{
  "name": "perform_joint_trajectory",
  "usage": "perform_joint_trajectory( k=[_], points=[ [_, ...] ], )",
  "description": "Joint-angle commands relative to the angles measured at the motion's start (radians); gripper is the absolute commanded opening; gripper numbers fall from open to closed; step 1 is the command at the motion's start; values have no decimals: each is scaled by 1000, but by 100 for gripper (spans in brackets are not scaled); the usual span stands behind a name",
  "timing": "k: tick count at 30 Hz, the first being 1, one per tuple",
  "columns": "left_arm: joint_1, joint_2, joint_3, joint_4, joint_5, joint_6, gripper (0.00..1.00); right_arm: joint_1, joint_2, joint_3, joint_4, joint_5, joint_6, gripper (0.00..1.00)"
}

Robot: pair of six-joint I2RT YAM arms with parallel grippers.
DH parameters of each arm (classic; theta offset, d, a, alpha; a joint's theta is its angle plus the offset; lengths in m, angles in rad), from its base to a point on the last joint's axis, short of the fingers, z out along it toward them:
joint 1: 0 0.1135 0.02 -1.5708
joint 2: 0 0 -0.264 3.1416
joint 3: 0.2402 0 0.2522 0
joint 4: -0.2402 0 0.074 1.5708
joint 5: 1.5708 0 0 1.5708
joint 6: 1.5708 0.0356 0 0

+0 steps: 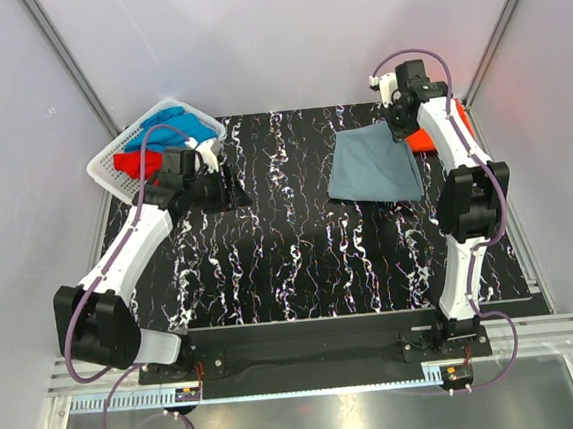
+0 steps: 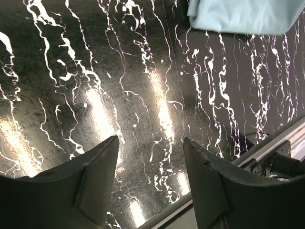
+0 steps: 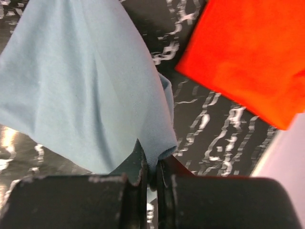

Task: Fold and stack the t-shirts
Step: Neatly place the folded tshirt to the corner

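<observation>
Grey-blue t-shirt (image 1: 373, 167): your R gripper (image 3: 151, 164) clamps its edge, beside orange-red t-shirt (image 3: 248, 52). Your L gripper (image 2: 150, 143), jaws spread, hangs over black marbled table (image 2: 95, 71).

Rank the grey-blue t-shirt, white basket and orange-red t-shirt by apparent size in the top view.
1. white basket and grey-blue t-shirt: too alike to rank.
2. orange-red t-shirt, only partly visible.

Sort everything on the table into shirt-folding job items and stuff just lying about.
Job: grey-blue t-shirt, orange-red t-shirt, bright blue t-shirt, red t-shirt, white basket holding the last two.
Lying about: nothing.
</observation>
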Motion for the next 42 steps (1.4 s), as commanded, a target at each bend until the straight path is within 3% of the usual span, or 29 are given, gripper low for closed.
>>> perform_joint_trajectory(
  k=[1, 9, 29, 42],
  points=[
    [8, -14, -8, 40, 52, 15, 62, -11, -14, 69, 72, 84, -113, 0],
    [14, -14, -19, 42, 69, 18, 62, -27, 3, 126, 145, 108, -237, 0],
    [16, -13, -31, 51, 94, 15, 62, -134, 125, 356, 164, 145, -341, 0],
    [16, -7, -28, 43, 85, 23, 62, -195, 150, 333, 296, 93, -331, 0]
  ],
)
